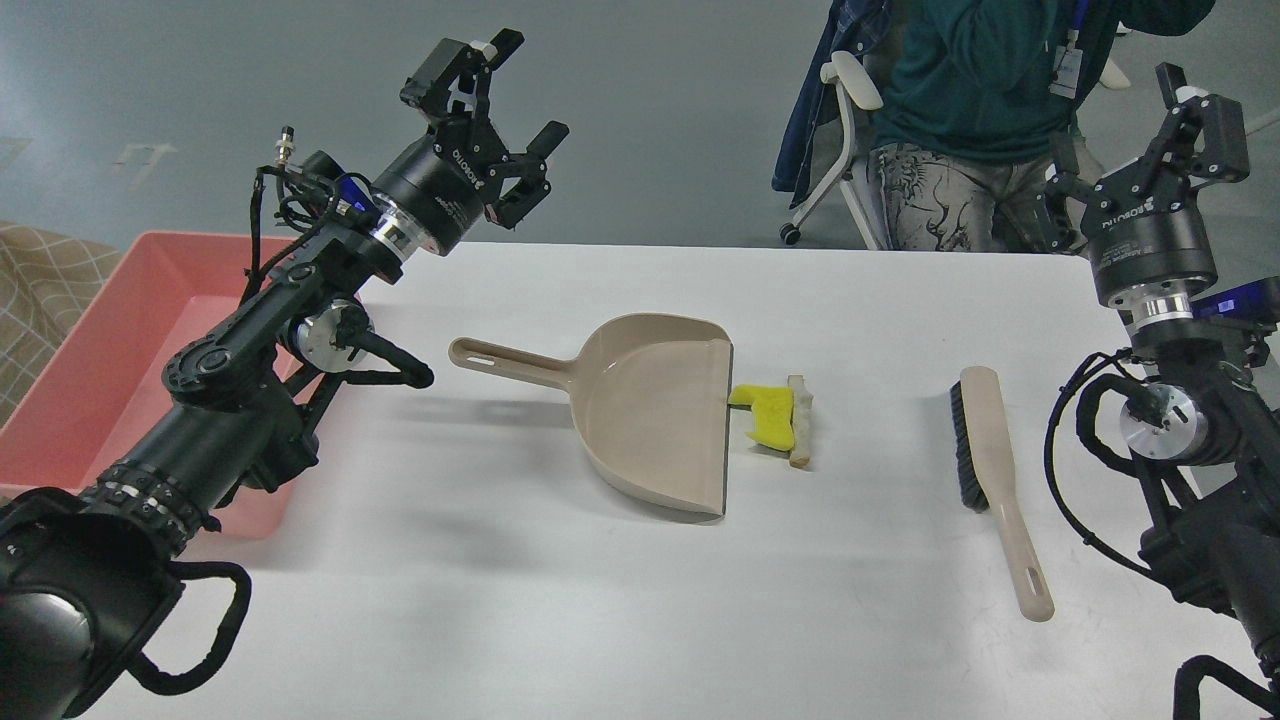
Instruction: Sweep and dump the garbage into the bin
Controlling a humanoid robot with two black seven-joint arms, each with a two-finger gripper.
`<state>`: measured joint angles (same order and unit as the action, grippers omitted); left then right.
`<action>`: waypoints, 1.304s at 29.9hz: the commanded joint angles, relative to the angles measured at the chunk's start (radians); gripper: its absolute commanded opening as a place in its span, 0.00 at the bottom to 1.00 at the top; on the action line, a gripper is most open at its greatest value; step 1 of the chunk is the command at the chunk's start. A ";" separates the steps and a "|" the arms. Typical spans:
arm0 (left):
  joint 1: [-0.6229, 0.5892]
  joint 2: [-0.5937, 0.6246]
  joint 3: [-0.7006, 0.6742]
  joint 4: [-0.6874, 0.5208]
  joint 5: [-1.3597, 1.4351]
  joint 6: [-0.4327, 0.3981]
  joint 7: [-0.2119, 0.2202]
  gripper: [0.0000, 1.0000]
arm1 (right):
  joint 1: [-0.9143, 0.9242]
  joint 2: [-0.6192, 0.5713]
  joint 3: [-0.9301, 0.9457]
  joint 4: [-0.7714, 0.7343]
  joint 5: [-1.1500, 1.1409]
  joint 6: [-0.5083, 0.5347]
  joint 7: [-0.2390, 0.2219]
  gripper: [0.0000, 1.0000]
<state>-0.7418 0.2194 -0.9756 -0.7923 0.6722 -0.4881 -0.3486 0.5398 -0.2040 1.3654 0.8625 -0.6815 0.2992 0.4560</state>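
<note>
The garbage lies mid-table: a notched yellow sponge piece (pixel 766 416) and, touching its right side, a thin pale bread slice (pixel 800 420). Both sit just right of the open mouth of the beige dustpan (pixel 650 410), whose handle points left. A beige brush (pixel 992 470) with dark bristles lies flat further right. The pink bin (pixel 100 340) stands at the table's left edge, partly hidden by my left arm. My left gripper (pixel 512 95) is raised above the table's far left, open and empty. My right gripper (pixel 1195 110) hangs high at the far right, open and empty.
A person in a teal top (pixel 960 110) stands behind the table's far edge beside a white chair (pixel 845 130). The white table (pixel 640 600) stretches wide in front of me. Cables hang from both arms.
</note>
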 commanded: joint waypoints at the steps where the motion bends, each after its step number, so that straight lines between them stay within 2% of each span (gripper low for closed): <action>1: 0.005 -0.014 0.002 -0.001 0.000 -0.001 0.003 0.99 | -0.008 0.000 0.004 0.003 0.011 0.000 0.003 1.00; 6: 0.005 -0.012 0.040 -0.001 0.000 -0.001 0.005 0.99 | -0.008 0.000 0.004 0.001 0.011 -0.008 0.001 1.00; 20: -0.005 0.009 0.041 0.015 -0.028 -0.001 -0.004 0.99 | 0.009 -0.003 -0.009 0.004 0.010 -0.008 -0.006 1.00; 25: -0.002 0.015 0.026 0.016 -0.034 0.006 -0.009 0.99 | 0.005 -0.044 -0.009 0.006 0.010 -0.009 -0.010 1.00; 29: -0.010 0.017 0.040 0.016 -0.033 0.048 0.006 0.99 | 0.009 -0.061 -0.009 -0.003 0.010 -0.008 -0.013 1.00; 32: -0.011 0.014 0.040 0.016 -0.034 0.111 0.007 0.99 | 0.009 -0.063 -0.009 0.003 0.010 -0.005 -0.016 1.00; 39: -0.008 0.005 0.041 0.015 -0.020 0.117 -0.009 0.99 | -0.008 -0.054 -0.011 0.013 0.010 0.001 -0.014 1.00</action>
<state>-0.7519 0.2262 -0.9345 -0.7769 0.6445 -0.3710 -0.3546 0.5366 -0.2603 1.3545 0.8727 -0.6720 0.3003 0.4409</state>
